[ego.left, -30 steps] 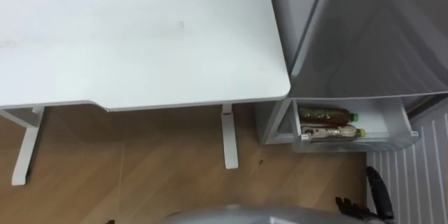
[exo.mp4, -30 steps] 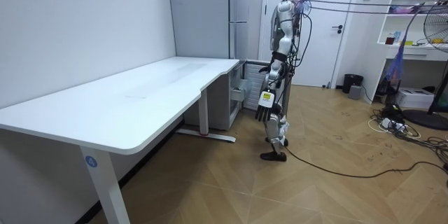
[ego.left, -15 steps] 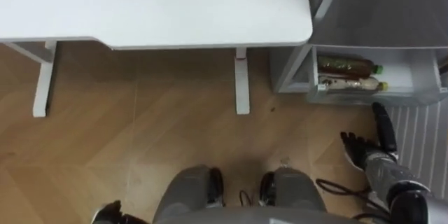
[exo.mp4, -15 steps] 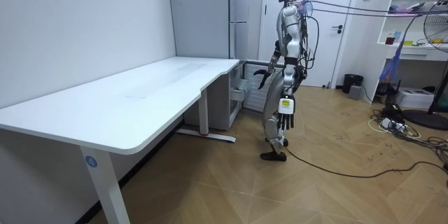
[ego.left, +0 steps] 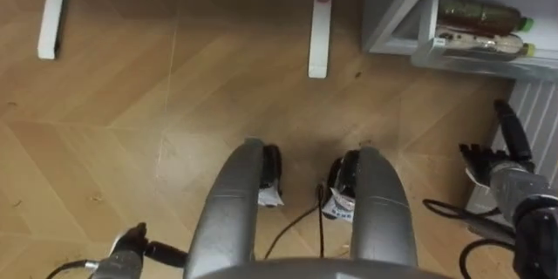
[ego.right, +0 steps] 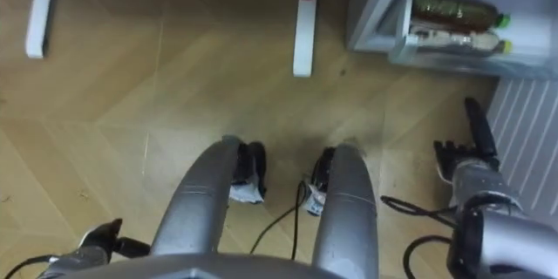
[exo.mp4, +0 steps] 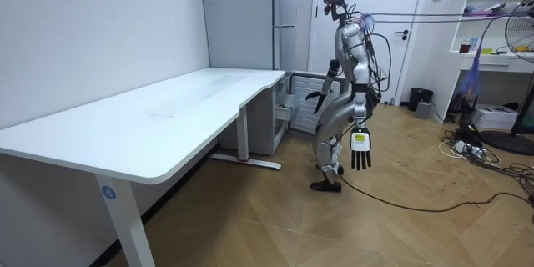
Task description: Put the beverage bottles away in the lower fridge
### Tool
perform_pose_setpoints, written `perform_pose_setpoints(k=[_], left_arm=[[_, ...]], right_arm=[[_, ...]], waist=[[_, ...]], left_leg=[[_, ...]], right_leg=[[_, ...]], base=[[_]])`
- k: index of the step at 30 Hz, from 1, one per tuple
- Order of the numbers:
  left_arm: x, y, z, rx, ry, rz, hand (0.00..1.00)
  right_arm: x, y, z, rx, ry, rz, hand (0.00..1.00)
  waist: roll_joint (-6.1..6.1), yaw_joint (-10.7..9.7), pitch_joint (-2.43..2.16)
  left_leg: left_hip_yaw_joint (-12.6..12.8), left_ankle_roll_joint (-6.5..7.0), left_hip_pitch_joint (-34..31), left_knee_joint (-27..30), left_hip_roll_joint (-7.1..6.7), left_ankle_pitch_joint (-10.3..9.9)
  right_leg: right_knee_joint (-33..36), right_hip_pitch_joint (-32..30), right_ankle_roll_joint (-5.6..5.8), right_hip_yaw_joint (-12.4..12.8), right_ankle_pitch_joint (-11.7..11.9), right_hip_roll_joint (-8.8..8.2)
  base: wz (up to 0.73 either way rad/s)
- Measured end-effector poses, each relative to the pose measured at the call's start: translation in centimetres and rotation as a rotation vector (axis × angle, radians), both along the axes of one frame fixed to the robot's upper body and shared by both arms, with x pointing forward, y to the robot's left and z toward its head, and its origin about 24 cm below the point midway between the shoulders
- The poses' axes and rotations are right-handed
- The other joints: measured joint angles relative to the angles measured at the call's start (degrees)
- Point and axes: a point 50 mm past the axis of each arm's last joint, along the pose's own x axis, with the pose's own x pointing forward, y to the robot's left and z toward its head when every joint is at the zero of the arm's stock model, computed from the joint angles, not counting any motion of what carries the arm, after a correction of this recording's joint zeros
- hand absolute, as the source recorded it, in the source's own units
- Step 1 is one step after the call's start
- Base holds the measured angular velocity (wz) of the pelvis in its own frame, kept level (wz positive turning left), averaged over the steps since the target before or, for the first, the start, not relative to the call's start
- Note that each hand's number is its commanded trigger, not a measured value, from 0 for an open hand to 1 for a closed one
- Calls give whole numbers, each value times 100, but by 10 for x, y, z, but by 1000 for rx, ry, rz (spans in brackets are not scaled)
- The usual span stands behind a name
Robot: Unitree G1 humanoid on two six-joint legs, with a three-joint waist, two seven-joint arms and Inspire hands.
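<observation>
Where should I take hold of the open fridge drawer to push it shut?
Take the drawer by its front wall, the pale lip facing the robot, and come straight in from the robot's side with the open right hand, which is nearest. The dark bottle and the paler bottle lie on their sides just behind that wall, so a flat palm on its outer face is probably safer than hooked fingers.
</observation>
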Motion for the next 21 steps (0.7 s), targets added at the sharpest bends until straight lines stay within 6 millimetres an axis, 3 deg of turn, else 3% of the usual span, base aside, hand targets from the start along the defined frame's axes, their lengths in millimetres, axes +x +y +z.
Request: perform_pose_setpoints(k=[5,14,21], left_arm=[[4,1,1,-9,-23,22,0],[4,12,6,33,-24,-33,0],[5,19,10,18,-74,38,0]], right_arm=[[28,-14,28,-56,-64,9,0],[65,-38,84,-281,-129,139,0],[71,-36,89,-291,-61,143,0]], waist=[[-40,-16,-1],[-334,158,20],[-499,208,37]], left_leg=[[-15,29,-564,540,1,-101],[-46,41,-904,1237,1,-383],[-22,69,-1062,1311,-17,-423]], right_leg=[[579,-531,-29,9,-170,-151],[1243,-800,-46,10,-490,-249],[1325,-957,-18,34,-534,-256]], base=[[11],[4],[0]])
